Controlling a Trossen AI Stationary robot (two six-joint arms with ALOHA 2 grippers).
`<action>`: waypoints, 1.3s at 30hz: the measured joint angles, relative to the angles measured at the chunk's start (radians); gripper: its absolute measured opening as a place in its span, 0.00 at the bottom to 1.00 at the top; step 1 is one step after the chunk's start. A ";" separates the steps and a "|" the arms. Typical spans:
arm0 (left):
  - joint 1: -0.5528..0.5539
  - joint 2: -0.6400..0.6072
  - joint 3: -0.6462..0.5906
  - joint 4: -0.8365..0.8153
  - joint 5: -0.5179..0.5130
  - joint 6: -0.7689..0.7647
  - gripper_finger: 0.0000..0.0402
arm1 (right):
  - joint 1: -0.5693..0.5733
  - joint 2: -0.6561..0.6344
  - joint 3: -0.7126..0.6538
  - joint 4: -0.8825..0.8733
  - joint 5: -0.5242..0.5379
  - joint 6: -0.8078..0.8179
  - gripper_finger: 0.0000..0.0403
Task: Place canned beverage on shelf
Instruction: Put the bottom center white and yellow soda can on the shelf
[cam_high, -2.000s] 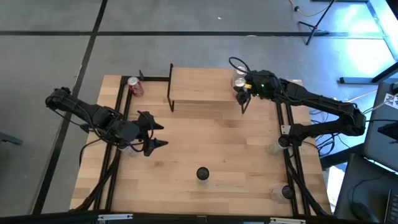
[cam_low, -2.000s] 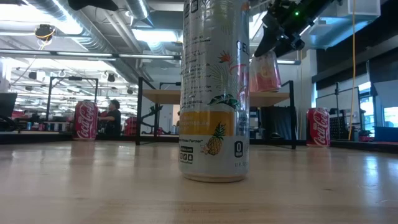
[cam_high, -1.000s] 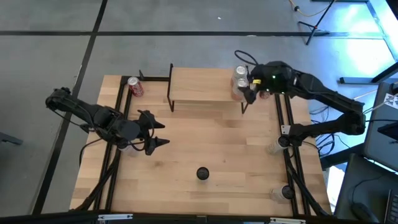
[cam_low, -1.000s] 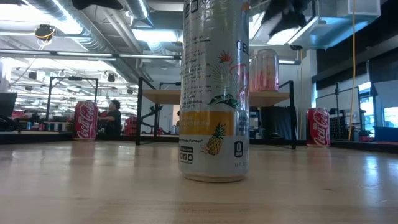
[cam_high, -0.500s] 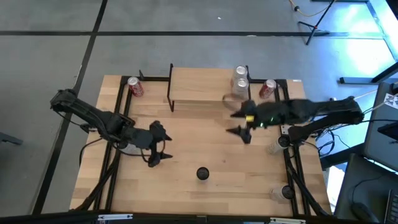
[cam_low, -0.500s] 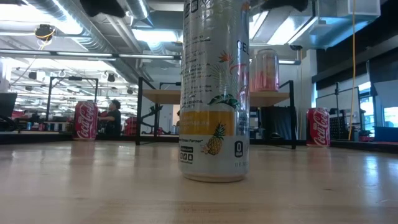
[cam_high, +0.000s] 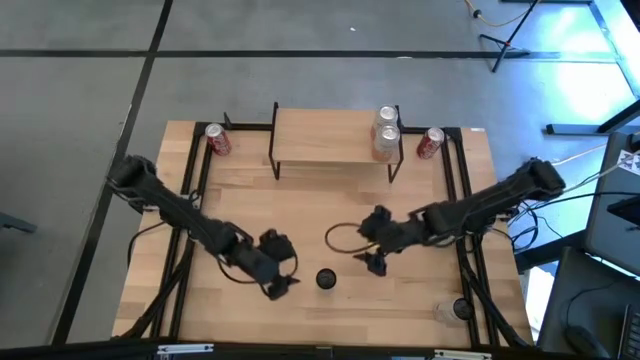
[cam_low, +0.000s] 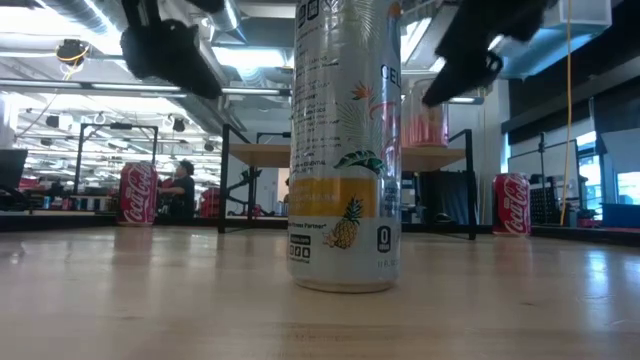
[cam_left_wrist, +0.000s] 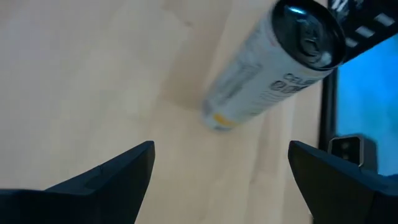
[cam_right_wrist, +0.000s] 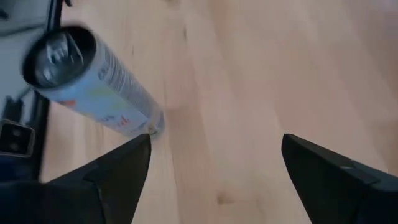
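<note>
— Cans first: where do they stand?

— Two pale cans (cam_high: 385, 133) sit one behind the other at the right end of the shelf (cam_high: 325, 137), which stands at the tabletop's (cam_high: 420, 290) twelve o'clock edge. A tall slim can (cam_high: 326, 279) with a pineapple print stands upright toward six o'clock, alone on the bare wood. In the low view it fills the middle, with the shelf well behind it.

— And the red ones?

— One red can (cam_high: 217, 139) stands off the shelf's left end, toward ten o'clock. Another red can (cam_high: 431, 143) stands just off the right end, toward two o'clock. Both are on the tabletop, not on the shelf.

— Where are the arms?

— Both are near the slim can. The left tool (cam_high: 282, 287) is just beside it at its nine o'clock, fingers spread apart, holding nothing. The right tool (cam_high: 374, 262) is near it at about two o'clock, fingers also apart and empty. Neither touches the can.

— What do the wrist views give?

— Each looks past its own two dark fingers (cam_left_wrist: 112, 180) at the slim can, which lies beyond the fingertips and not between them. The right wrist view shows the same, with its fingers (cam_right_wrist: 106, 180) wide.
</note>
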 joint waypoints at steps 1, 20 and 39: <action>-0.007 0.026 0.000 0.035 -0.003 -0.019 0.89 | 0.005 0.020 -0.009 0.028 -0.001 -0.010 0.87; -0.064 0.230 0.001 0.244 -0.216 -0.426 0.89 | 0.004 0.250 -0.018 0.322 -0.047 0.002 0.87; -0.042 0.229 0.001 0.227 -0.268 -0.469 0.89 | 0.050 0.250 -0.018 0.334 -0.126 0.020 0.87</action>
